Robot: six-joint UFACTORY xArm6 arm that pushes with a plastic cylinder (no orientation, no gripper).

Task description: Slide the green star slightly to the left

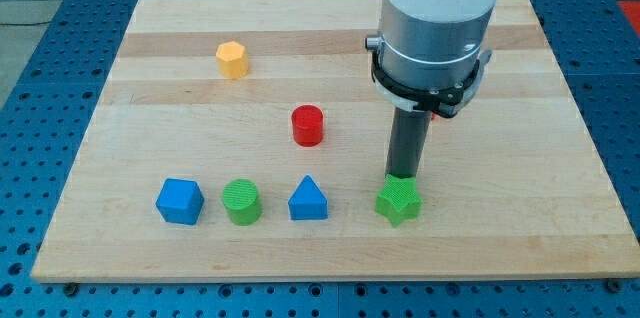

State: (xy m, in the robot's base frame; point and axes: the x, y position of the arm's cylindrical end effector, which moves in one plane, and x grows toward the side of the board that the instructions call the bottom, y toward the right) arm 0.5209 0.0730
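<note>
- table (150,68): pale wood, carrying seven blocks.
- green star (398,201): touching my tip (403,175), just below it.
- blue triangle (308,200), green cylinder (241,202), blue cube (180,201): in a row left of my tip.
- red cylinder (308,125): up-left of my tip.
- yellow hexagon (232,59): far up-left.

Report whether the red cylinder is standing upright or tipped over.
Upright. The red cylinder shows its round flat top face upward and its curved side below, resting on the board on its end.
</note>
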